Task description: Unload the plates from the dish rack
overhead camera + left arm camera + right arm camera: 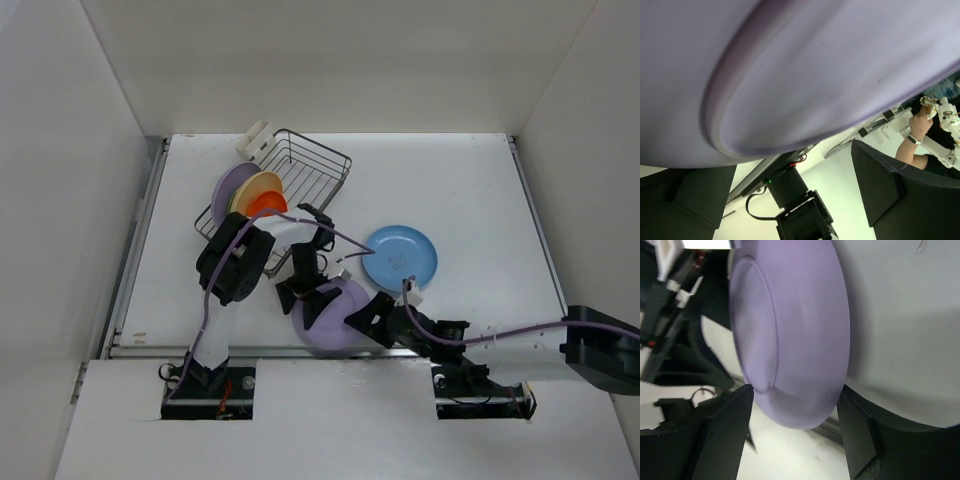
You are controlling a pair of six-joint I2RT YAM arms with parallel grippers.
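Observation:
A lavender plate [330, 312] hangs tilted near the table's front edge, between both grippers. My right gripper [366, 318] is at its right rim. In the right wrist view the plate [790, 330] sits between both fingers, and this gripper [796, 389] is closing but not yet shut on it. My left gripper [303, 283] is over the plate's far-left edge. In the left wrist view its fingers [900, 195] stand wide apart and the gripper [794, 155] is open, with the plate's underside [805, 70] filling the top. The dish rack [310, 165] holds lavender [232, 183], tan [260, 187] and red-orange [268, 204] plates. A blue plate [400, 257] lies on the table.
White walls close in the table on the left, back and right. The rack's cream plastic piece [255, 138] is at its far-left corner. The left arm [235, 262] reaches across the rack's near end. A purple cable [520, 330] runs along the right arm.

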